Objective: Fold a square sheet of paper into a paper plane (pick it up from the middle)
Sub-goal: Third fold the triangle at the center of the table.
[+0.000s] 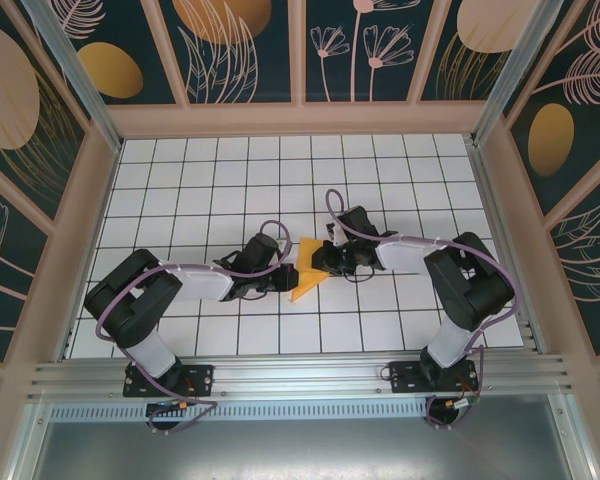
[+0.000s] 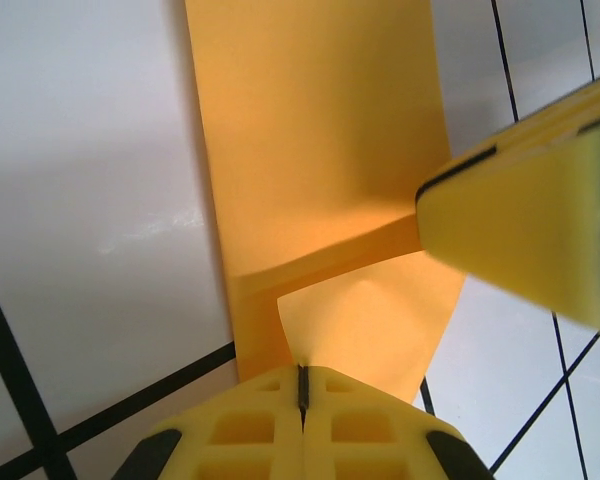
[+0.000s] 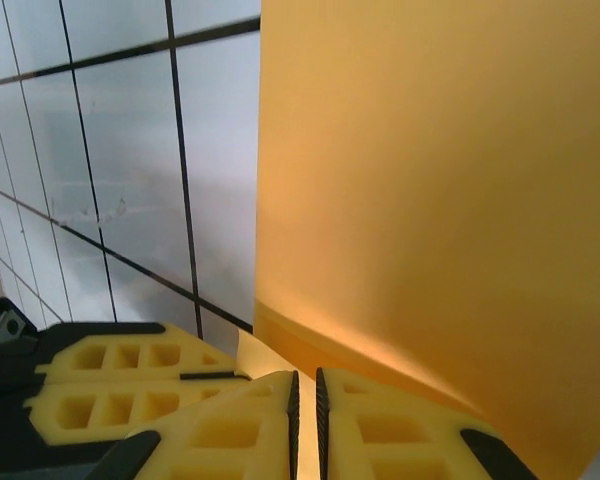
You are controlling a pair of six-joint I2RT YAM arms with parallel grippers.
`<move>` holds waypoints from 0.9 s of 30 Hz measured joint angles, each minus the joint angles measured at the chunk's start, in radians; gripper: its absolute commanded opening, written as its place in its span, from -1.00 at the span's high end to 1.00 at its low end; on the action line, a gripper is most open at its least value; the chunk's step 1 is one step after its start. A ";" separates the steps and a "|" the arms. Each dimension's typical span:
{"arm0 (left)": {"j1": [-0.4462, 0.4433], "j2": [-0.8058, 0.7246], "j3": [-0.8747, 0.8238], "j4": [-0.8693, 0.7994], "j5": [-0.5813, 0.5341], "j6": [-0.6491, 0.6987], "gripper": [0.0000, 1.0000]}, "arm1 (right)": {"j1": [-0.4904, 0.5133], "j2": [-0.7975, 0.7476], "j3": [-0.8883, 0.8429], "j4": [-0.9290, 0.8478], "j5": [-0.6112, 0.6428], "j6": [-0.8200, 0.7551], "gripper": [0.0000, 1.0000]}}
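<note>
Paper: thin orange-yellow stock. The square sheet of paper point(image 1: 304, 282) sits near the middle of the white gridded table point(image 1: 180, 180), directly between the two tools.
Outline: not a flat square. The top view shows a roughly triangular shape with its point toward the near side.
Fold condition: the left wrist view shows one crease running across the sheet and a flap standing off the layer beneath it. The flap is not pressed flat.
Left tool: the left gripper point(image 1: 282, 275) has its jaws fully closed. In its own wrist view the near edge of the raised flap runs into the seam between the fingers, so it is judged to be pinching the sheet.
Right tool: the right gripper point(image 1: 323, 262) has its fingers a thin slit apart in its own wrist view, with a wall of paper rising just beyond them. Whether any paper sits inside that slit cannot be told.
Right pad point(image 2: 520, 220): close against the right side of the sheet at the crease, as the left wrist view shows it.
Work done: judged to be the first folds only, since the square is already reduced.
Work left: no narrow pointed dart and no long centre crease is visible. Judged still to do are flattening the raised flap, the centre fold and the wing folds.
Progress: judged early to middle.
</note>
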 measured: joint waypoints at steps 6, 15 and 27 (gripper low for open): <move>0.000 0.004 0.000 0.000 0.000 0.009 0.93 | -0.006 0.046 0.117 -0.067 0.083 -0.038 0.77; 0.000 0.004 0.000 -0.005 -0.001 0.018 0.91 | -0.005 0.171 0.216 -0.152 0.167 -0.111 0.87; 0.000 0.004 0.027 -0.024 -0.021 0.047 0.88 | -0.003 0.182 0.232 -0.171 0.173 -0.174 0.88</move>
